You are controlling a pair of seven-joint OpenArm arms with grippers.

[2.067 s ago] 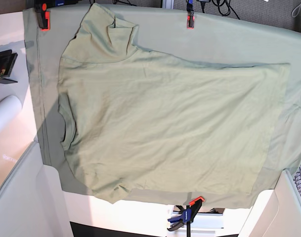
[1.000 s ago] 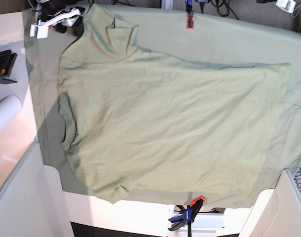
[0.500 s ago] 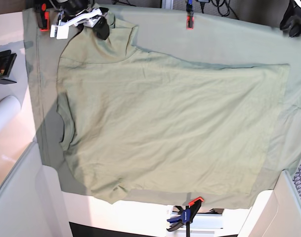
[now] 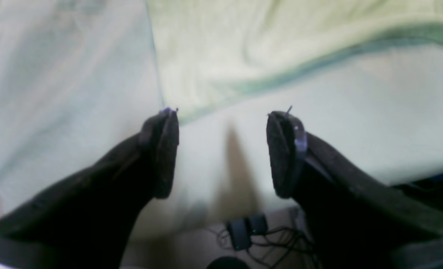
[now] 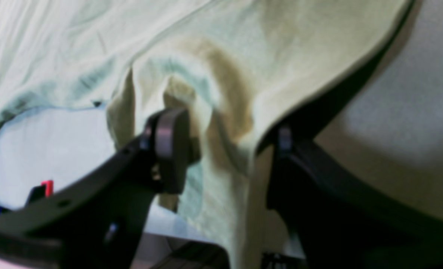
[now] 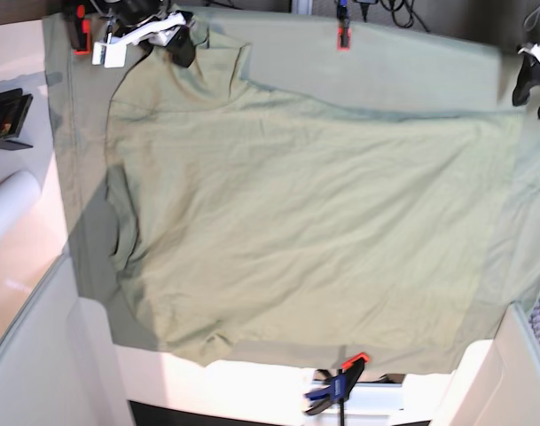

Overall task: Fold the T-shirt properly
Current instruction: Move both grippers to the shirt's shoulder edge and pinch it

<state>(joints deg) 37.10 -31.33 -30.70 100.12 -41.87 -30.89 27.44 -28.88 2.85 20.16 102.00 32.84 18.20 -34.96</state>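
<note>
T-shirt (image 6: 305, 231), pale sage-green cotton, lies spread on the cloth-covered worktop (image 6: 403, 67). Both arms have just arrived: right gripper (image 5: 221, 149) jaws straddle its far-left shoulder fabric, unclamped; left gripper (image 4: 221, 153) jaws apart, empty.

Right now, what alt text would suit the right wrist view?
A fold of the pale green T-shirt bunches between the dark jaws of the right gripper, not yet closed on it. The rest spreads away over a paler cloth.
</note>
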